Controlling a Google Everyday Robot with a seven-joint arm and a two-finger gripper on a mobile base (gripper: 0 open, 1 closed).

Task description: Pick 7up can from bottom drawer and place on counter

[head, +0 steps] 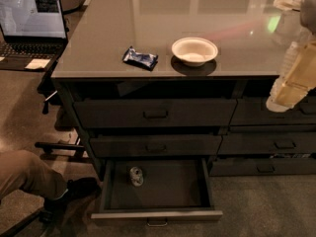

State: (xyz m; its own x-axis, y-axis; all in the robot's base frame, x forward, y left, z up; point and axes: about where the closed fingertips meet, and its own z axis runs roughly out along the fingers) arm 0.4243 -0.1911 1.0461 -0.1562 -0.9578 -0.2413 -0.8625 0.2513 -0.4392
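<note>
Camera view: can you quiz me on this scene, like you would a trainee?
1. True or false: the can is in the open bottom drawer.
2. Which lies on the counter beside the white bowl: A) a cup, B) a blue wrapper, C) a spoon?
3. Where is the gripper?
Key: 1 true; 2 B; 3 at the view's right edge, by the counter's front, well away from the can.
</note>
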